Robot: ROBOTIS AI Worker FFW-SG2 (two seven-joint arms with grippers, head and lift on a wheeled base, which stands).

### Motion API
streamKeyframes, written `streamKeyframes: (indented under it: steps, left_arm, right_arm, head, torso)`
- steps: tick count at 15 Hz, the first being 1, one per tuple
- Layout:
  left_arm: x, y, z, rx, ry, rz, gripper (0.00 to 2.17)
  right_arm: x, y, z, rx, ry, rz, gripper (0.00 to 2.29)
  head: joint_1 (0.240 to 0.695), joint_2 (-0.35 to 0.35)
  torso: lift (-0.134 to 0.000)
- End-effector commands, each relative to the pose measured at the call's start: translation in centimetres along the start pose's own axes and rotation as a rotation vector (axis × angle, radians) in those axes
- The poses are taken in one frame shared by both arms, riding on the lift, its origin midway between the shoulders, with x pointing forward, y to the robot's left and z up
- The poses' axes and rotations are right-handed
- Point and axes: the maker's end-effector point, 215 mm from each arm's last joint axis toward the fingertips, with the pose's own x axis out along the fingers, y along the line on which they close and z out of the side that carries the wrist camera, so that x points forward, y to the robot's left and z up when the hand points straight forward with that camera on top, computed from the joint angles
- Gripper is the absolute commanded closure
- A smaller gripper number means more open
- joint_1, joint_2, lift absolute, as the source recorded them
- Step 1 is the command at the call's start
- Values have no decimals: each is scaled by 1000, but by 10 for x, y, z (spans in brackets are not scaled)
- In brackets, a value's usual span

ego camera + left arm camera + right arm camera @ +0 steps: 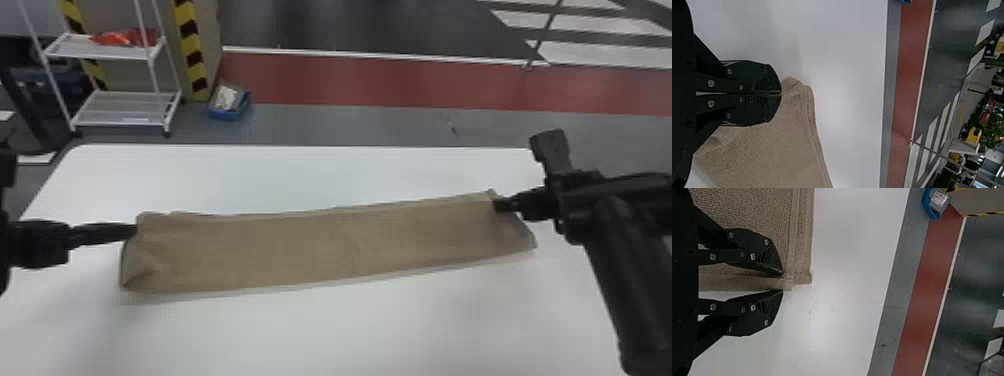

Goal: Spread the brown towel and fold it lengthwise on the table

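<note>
Gray flr (350,125) w/ red strip (375,82) lay beyond white desk (325,170); white 2-shelf rack (107,121) & blue bin (225,115) sat back L, nr yellow-blk tape (189,45).

Up top, the head camera looks forward and down on the table (350,330); both wrist cameras, sideways, peer in close, all three catching the red floor strip (400,82).
</note>
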Motion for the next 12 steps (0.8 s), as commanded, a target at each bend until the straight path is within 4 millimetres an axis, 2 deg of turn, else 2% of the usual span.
streamKeyframes:
  steps: [1, 4, 7, 12]
  left_arm:
    - [-2, 3, 2, 3, -5, 5, 1511]
    - [-3, 4, 0, 4, -4, 6, 1511]
    - [-3, 4, -1, 5, -5, 4, 1511]
    - [-3, 4, -1, 10, -8, 5, 1511]
  right_arm:
    - [-4, -3, 8, 9, -19, -1, 856]
    - [-3, -2, 3, 1, -4, -3, 775]
    - [-1, 1, 2, -3, -1, -1, 876]
    - [-1, 1, 1, -13, 6, -6, 869]
  head:
    - [695, -100]
    - [695, -97]
    - [695, -96]
    - [695, -92]
  torso:
    - [-124]
    - [-124]
    - [-124]
    - [-124]
